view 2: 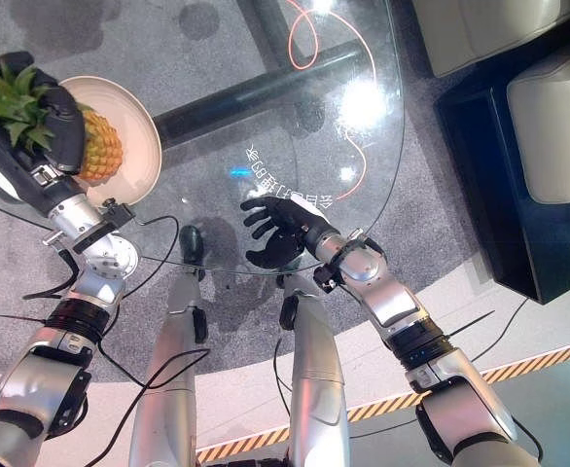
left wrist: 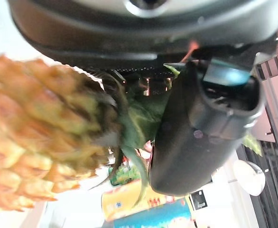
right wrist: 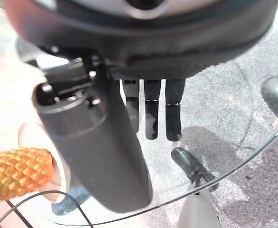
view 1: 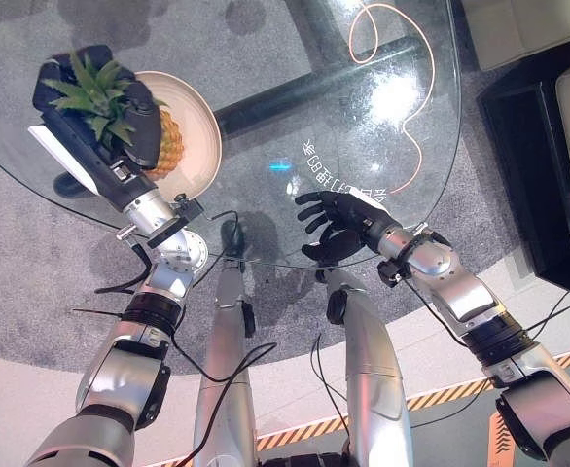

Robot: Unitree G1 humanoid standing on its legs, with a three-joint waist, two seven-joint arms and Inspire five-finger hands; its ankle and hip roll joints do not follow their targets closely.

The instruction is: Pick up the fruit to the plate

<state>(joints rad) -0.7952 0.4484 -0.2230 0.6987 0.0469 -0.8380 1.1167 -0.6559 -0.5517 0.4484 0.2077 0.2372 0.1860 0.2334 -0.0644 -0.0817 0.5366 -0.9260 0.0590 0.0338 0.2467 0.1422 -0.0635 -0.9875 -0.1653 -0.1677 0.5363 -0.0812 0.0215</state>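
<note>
A pineapple (view 1: 170, 143) lies on a cream plate (view 1: 203, 125) at the far left of the round glass table (view 1: 402, 209). My left hand (view 1: 129, 117) is curled round its green leafy crown, beside the plate's left rim. In the left wrist view the yellow body (left wrist: 39, 137) sits just past my thumb (left wrist: 200, 128), with leaves between them. My right hand (view 1: 341, 220) hovers over the glass near the table's front edge, fingers (right wrist: 153, 114) straight and holding nothing. It is well apart from the plate.
An orange cable (view 1: 413, 107) loops across the far right of the glass. A dark beam of the table's base (view 1: 304, 83) shows through the top. A black cabinet (view 1: 543, 175) stands on the grey carpet to the right.
</note>
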